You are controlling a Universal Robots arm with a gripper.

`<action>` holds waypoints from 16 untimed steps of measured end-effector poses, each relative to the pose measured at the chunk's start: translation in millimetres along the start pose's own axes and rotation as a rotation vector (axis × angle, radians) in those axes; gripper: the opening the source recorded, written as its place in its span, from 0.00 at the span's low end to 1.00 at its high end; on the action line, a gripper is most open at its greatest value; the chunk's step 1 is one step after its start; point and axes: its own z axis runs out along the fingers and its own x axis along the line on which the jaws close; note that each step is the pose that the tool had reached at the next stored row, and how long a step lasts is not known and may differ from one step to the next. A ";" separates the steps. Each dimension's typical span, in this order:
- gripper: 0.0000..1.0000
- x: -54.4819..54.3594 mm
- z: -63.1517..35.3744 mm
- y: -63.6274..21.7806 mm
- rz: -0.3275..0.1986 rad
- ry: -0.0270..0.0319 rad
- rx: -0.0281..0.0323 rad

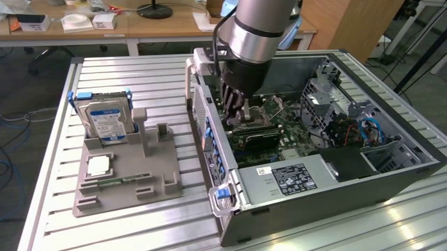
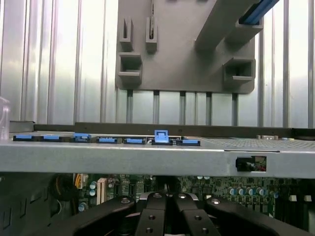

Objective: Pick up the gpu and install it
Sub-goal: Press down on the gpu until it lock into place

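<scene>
Inside the open computer case (image 1: 391, 172), end effector (image 1: 241, 112) closed narrow, over the motherboard (image 1: 293, 133).

Down inside the open case (image 1: 391, 183) the hand (image 1: 241, 112) is hemmed in by the rear wall (image 1: 209, 130), the drive cage (image 1: 328, 86) and the power supply (image 1: 286, 180), while the bench (image 1: 140, 219) around the grey holder (image 1: 125, 183) lies free.

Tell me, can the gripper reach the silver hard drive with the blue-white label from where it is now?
Probably not directly. The gripper sits low inside the open black computer case, and the case's grey metal wall stands between it and the hard drive. Above the drive, the way looks free.
</scene>
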 end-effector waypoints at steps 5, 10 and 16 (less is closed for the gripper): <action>0.11 0.0 2.2 -0.2 -0.001 -0.0148 0.0040; 0.11 -0.1 4.9 0.1 -0.003 -0.0319 0.0040; 0.11 -0.3 5.3 0.1 -0.003 -0.0429 0.0041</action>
